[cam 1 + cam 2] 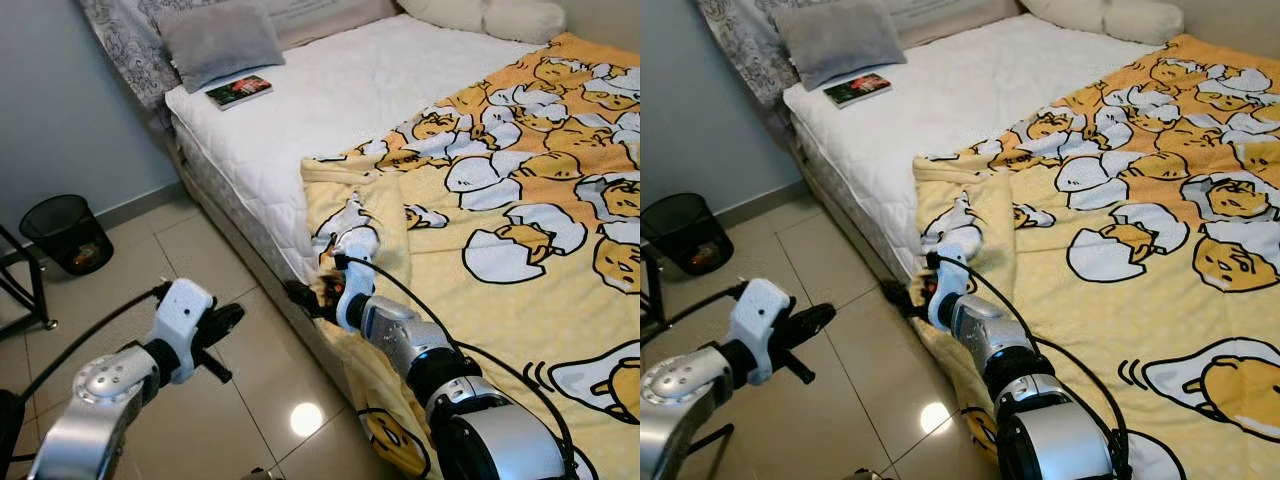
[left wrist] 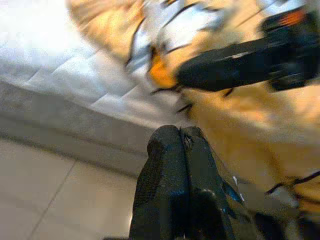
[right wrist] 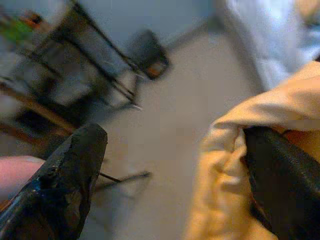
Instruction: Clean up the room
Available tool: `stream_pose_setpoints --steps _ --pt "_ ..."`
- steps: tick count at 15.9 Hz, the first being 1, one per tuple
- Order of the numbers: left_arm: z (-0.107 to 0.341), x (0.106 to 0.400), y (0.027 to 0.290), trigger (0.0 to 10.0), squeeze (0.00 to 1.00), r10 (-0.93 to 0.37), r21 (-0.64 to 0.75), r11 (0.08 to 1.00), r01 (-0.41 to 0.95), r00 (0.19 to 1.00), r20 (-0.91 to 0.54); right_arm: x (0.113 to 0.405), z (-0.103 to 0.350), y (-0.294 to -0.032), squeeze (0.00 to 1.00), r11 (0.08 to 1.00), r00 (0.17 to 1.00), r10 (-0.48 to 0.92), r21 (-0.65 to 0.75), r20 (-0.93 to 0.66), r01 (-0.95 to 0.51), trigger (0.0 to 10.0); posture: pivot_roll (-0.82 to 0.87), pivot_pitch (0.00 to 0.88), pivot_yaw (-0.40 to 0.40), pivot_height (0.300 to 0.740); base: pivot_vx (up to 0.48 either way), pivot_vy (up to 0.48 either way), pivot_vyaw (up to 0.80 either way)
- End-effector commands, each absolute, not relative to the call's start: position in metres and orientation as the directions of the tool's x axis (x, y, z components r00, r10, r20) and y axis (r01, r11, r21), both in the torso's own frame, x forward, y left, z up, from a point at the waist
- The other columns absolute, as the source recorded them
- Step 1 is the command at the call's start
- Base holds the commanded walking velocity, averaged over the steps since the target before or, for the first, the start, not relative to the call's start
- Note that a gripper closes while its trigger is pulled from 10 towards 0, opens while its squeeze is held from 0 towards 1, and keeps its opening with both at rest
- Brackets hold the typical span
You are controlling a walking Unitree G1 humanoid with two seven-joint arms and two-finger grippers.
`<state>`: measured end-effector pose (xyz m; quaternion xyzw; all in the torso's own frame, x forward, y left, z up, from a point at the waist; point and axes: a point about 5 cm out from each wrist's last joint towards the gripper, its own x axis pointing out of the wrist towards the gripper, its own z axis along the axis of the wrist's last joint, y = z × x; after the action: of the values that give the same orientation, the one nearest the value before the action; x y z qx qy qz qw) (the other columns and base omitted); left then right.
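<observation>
Before you: pale tiled floor (image 1: 210, 290) meeting a grey-blue wall; a bed (image 1: 330, 100) with white quilted mattress runs along the right side.

Yellow egg-print blanket (image 1: 520, 230): covers most of the bed; its near corner hangs over the mattress edge down toward the floor.

Grey pillow (image 1: 220, 40): at the head of the bed; patterned pillow behind it, white pillows at the far side.

Black mesh wastebasket (image 1: 68, 232): on the floor by the wall, well apart from the bed; something orange inside.

Black metal stand (image 1: 25, 290): at your far left, near the wastebasket.

Book (image 1: 239, 91): flat on the bare mattress, just beside the grey pillow.

Right gripper (image 1: 318, 295): arm stretched forward to the hanging blanket corner; fingers spread wide in the right wrist view, one finger (image 3: 280, 185) pressed against the yellow fabric, nothing grasped.

Left gripper (image 1: 222, 320): raised over the floor tiles, pointing toward the bed; its fingers (image 2: 172, 185) pressed together, holding nothing.
</observation>
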<state>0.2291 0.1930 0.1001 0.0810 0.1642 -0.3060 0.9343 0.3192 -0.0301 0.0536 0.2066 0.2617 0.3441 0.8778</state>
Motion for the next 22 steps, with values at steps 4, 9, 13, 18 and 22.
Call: stream_pose_setpoints --steps 4,9,13,18,22 --pt "0.107 0.225 0.191 10.0 0.0 -0.637 -0.028 0.746 0.665 0.701 -0.321 0.311 0.077 0.0 0.0 0.455 0.572 0.818 0.672 -0.058 -0.584 10.0 0.03 0.0 0.107 0.74 0.0 0.0 0.0" --pt "0.117 0.239 0.19 10.0 1.0 -0.573 0.015 0.803 0.596 0.779 -0.254 0.317 0.068 -0.099 0.0 0.705 0.793 0.6 0.538 -0.104 -0.462 10.0 0.01 0.0 0.113 0.74 0.0 0.0 0.0" --pt "0.12 0.249 0.181 10.0 1.0 -0.446 0.028 0.887 0.46 0.873 -0.199 0.309 0.072 -0.158 0.0 0.913 0.941 0.295 0.342 -0.168 -0.225 10.0 -0.03 0.0 0.129 0.74 0.0 0.0 0.0" --pt "0.115 0.253 0.18 10.0 1.0 -0.271 0.072 0.952 0.297 0.93 -0.249 0.289 0.063 -0.174 0.0 0.957 0.962 0.127 0.286 -0.242 -0.054 10.0 -0.01 0.0 0.077 0.74 0.0 0.0 0.0" --pt "0.117 0.253 0.178 10.0 1.0 -0.22 0.089 0.966 0.243 0.952 -0.213 0.274 0.065 -0.187 0.0 0.978 0.967 0.043 0.209 -0.251 0.01 10.0 0.0 0.0 0.044 0.74 0.0 0.0 0.0"
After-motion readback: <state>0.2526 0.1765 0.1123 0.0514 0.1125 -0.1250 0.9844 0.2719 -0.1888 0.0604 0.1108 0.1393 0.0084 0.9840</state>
